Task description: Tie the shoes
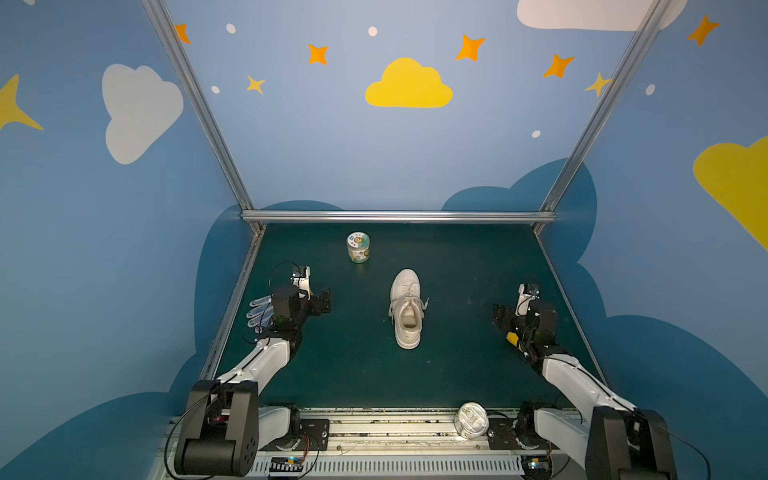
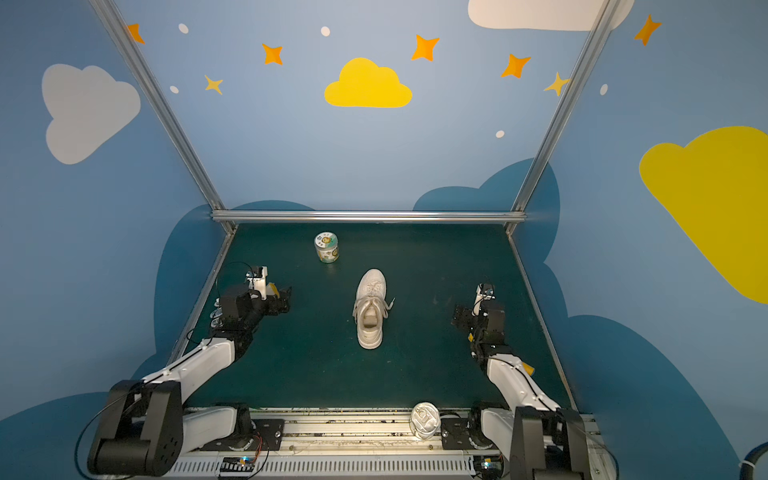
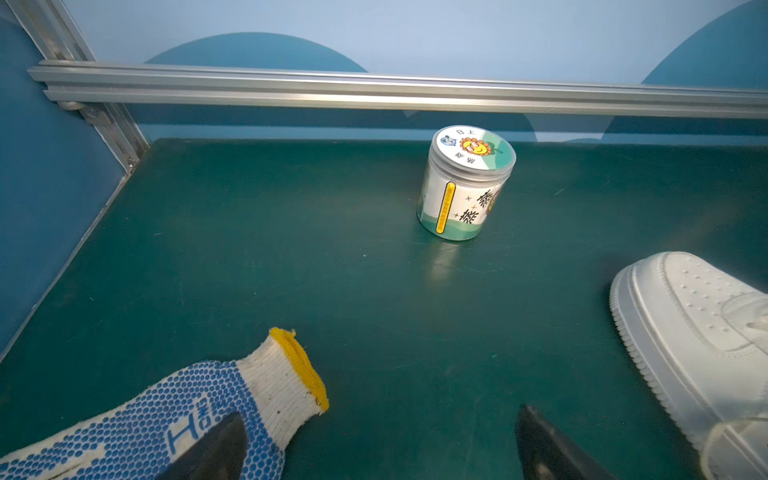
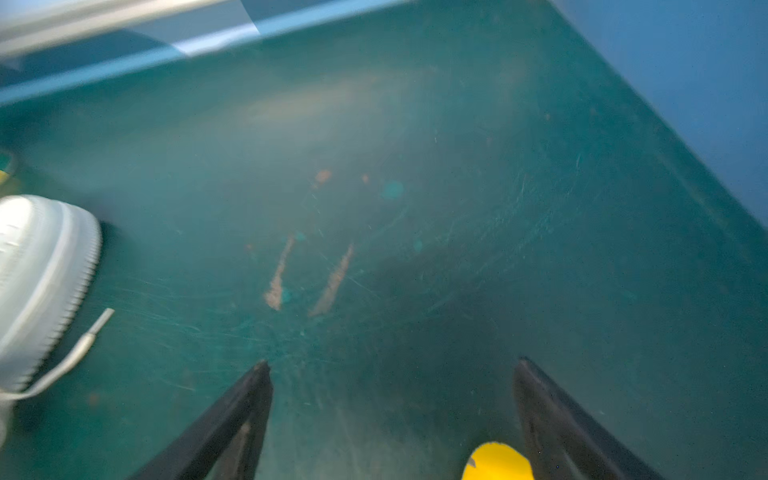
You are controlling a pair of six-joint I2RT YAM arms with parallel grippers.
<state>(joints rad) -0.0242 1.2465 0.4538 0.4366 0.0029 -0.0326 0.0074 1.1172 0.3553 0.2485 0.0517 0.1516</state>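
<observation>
Nearest, a silvery can (image 1: 471, 420) stands upright on the front rail (image 1: 374, 432). Beyond it the left gripper (image 1: 321, 300) stands wide apart and empty, with one of its fingers (image 3: 220, 444) hanging over a blue-dotted glove (image 3: 174, 415); the right gripper (image 4: 392, 368) is spread just as wide, holding nothing, above green mat (image 4: 457, 208) where a yellow object lies. Between the two, well apart from each, the sneaker (image 1: 406, 307) sits mid-mat with its heel to the front and toe to the back wall; its laces (image 1: 424, 304) are untied and droop down both sides, and one lace tip (image 4: 89, 332) rests on the mat.

The likely trouble is the laces themselves; flat and white against a white upper, they invite a pinch that takes the tongue or collar instead. The sneaker is unanchored, so a one-sided pull may drag or tip it, perhaps toward the jar (image 1: 358, 247) behind the toe. The left finger could also snag the glove's knit as it moves off.

As for containers, whether the can holds anything cannot be told; the jar stands upright and lidded, and its label hides whatever is inside.
</observation>
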